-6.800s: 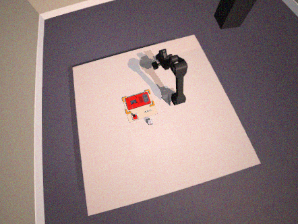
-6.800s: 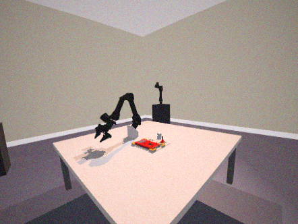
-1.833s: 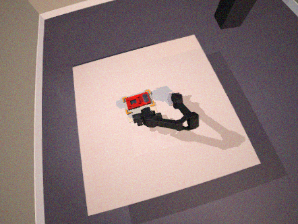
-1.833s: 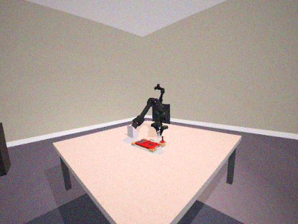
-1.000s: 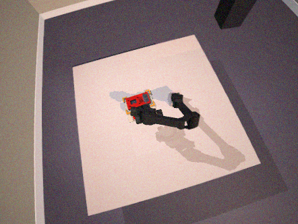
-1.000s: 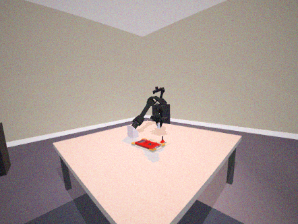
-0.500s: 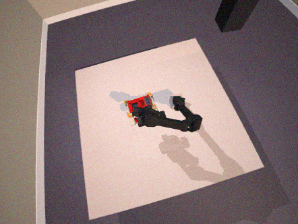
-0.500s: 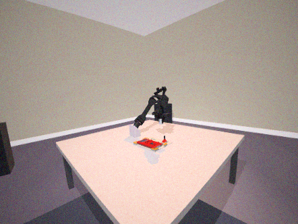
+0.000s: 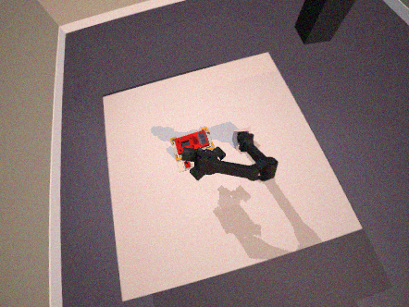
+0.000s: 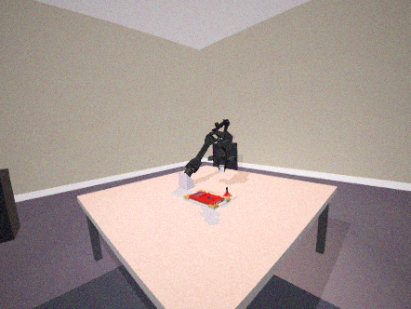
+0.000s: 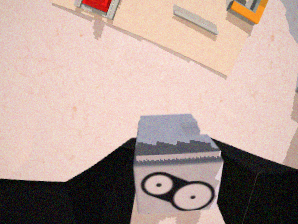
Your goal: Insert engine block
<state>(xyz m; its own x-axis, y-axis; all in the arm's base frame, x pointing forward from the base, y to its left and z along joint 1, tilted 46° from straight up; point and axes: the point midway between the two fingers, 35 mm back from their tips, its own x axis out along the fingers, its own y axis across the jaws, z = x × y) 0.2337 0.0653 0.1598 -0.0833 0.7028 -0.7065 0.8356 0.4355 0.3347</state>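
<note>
My gripper is shut on the engine block, a pale grey block with two black rings on the face toward the wrist camera. I hold it upright well above the table, beside the car body and apart from it. The red car body lies flat with orange corner brackets. Its opening and rib are too small to make out; the wrist view shows only its edge at the top.
A beige plate lies by the car body, with a small red pad bearing a black knob. The arm's base stands near the table's middle. A dark box stands on the floor.
</note>
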